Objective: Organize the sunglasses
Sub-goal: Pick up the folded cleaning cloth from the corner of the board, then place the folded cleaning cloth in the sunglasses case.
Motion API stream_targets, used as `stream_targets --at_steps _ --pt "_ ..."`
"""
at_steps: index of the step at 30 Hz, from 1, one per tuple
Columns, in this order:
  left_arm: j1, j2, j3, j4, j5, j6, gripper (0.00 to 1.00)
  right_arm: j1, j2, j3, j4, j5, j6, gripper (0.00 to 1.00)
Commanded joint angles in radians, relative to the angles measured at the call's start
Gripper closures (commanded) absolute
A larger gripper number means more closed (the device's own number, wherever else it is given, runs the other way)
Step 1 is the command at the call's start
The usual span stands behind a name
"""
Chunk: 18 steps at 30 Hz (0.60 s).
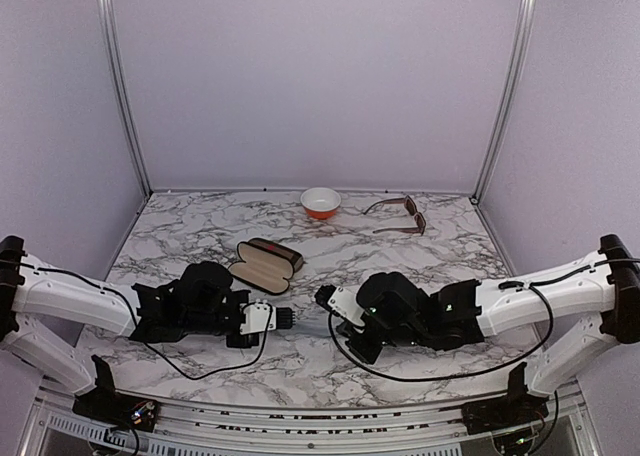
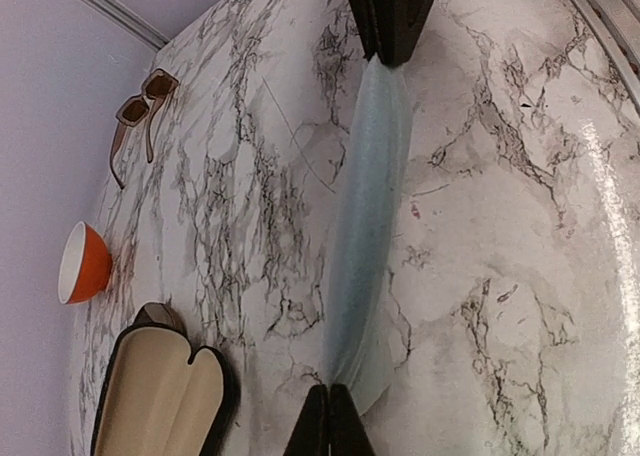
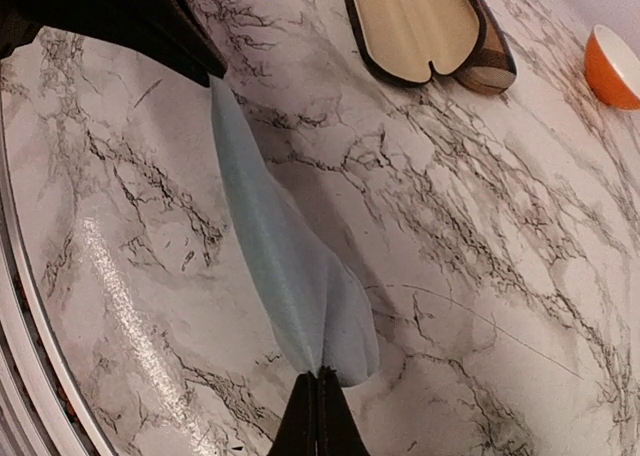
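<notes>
Sunglasses [image 1: 413, 216], left pincer [image 1: 288, 317], right pincer [image 1: 322, 296] low, closed

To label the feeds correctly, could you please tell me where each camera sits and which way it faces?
Top external: above, behind the arms, looking down on the table; left gripper and right gripper show.
Left wrist: on the left arm, facing across the table; own fingers show.
Right wrist: on the right arm, likewise; own fingers show.
All share the open case and orange bowl.
</notes>
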Motion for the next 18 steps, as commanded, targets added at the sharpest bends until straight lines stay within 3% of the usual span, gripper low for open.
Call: stream_targets --at_steps 1,18 --pt "0.043 -0.028 0.055 -0.057 0.012 0.036 1.0 -0.042 0.038 0.076 0.006 -0.018 -0.064 1.0" --pt "0.249 -0.009 0.244 -0.234 0.078 0.164 1.0 -0.148 0.261 0.34 0.063 -0.09 -0.203 1.0"
